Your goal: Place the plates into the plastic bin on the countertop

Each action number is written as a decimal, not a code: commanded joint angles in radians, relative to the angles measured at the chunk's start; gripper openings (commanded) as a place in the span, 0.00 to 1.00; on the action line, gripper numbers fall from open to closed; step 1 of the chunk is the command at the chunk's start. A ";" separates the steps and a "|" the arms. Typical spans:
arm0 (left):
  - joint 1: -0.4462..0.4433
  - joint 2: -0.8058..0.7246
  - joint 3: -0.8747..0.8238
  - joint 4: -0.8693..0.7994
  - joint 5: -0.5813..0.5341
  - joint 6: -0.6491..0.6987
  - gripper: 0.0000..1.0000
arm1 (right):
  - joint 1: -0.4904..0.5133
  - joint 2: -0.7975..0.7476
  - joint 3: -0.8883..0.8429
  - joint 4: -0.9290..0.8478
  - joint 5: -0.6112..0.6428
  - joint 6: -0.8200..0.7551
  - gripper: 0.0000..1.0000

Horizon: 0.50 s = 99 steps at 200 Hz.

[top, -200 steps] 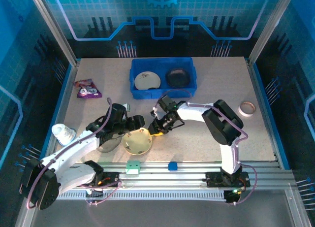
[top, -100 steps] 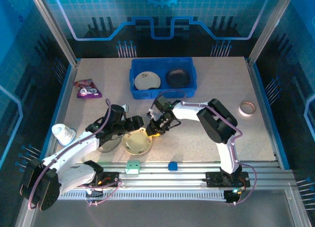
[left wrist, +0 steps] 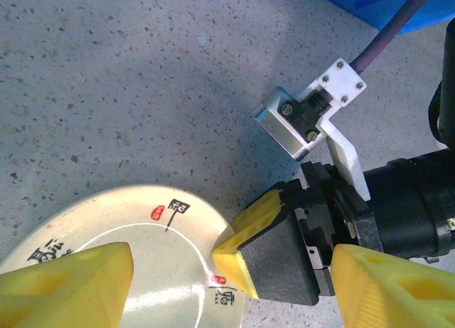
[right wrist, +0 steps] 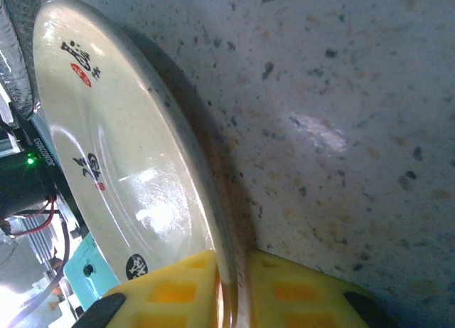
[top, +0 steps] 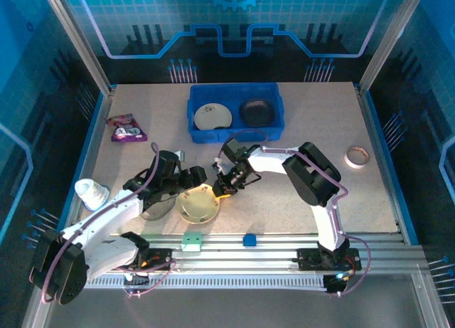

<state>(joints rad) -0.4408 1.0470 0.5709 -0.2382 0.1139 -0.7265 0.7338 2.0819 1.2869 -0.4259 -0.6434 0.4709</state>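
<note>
Picking up one plate is, as I judge, the step in hand. The cream plate (top: 198, 205) with the small written signs lies on the countertop (top: 370, 200), well in front of the bin (top: 234, 135) and a little to its left. The right gripper (top: 226, 188) is closing on the right-hand edge of this plate. In the right wrist view the thin rim passes between the two yellow fingers (right wrist: 170, 289). The left gripper (top: 192, 180) hangs released above the same plate, its fingers wide apart, and it holds nothing.

The next move calls for lifting the plate without letting the rim slip from the pinch, then carrying it over the front wall of the bin. The left arm is near and should be out of that path.

The bin holds two plates side by side: a pale plate (top: 213, 116) in its left half and a dark plate (top: 257, 112) in its right half. A smoky grey plate (top: 155, 207) lies well in front of the bin, further left than the cream one and partly under the left arm.
</note>
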 commanded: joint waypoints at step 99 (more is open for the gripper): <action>0.070 0.005 0.065 -0.040 0.022 0.084 0.75 | -0.065 -0.086 -0.137 0.110 0.006 0.079 0.00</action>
<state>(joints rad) -0.3817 1.0481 0.5964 -0.2565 0.1146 -0.6796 0.6971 2.0521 1.1915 -0.3130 -0.6922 0.5236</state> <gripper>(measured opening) 0.750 0.064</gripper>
